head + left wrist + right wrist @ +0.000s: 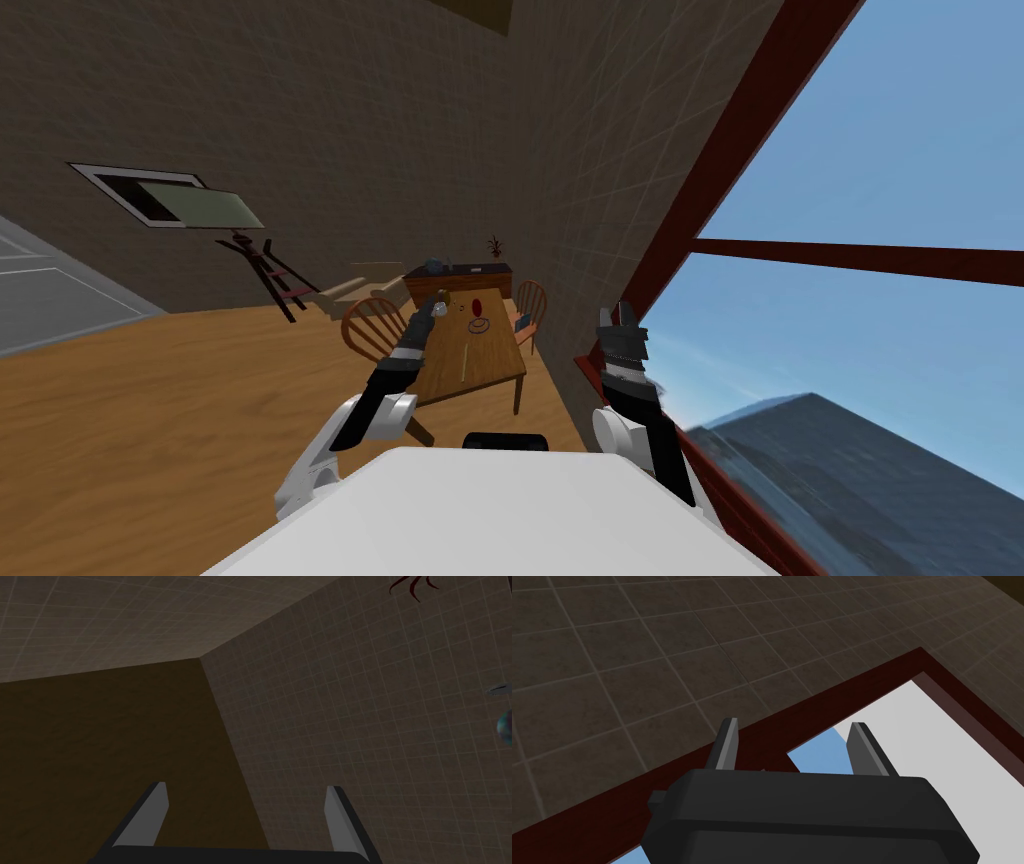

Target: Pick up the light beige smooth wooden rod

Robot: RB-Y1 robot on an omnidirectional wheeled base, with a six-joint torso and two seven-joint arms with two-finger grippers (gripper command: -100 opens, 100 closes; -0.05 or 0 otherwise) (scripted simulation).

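Observation:
The thin light beige rod (467, 363) lies lengthwise on the brown wooden table (500, 370), towards its near end. My left gripper (438, 303) is raised in front of the table, short of the rod and well above it. In the left wrist view its fingers (155, 803) stand wide apart, open and empty, facing a tiled wall. My right gripper (622, 318) is held up at the right by the window frame, away from the table. Seen from the right wrist, the right gripper (793, 726) is open with nothing between its fingers.
A red dish (477, 305) and a dark ring (479, 325) lie on the table's far half. Wooden chairs stand at its left (372, 328) and right (530, 300). A sideboard (458, 280) is against the far wall. A big window with a dark red frame (700, 180) runs along the right.

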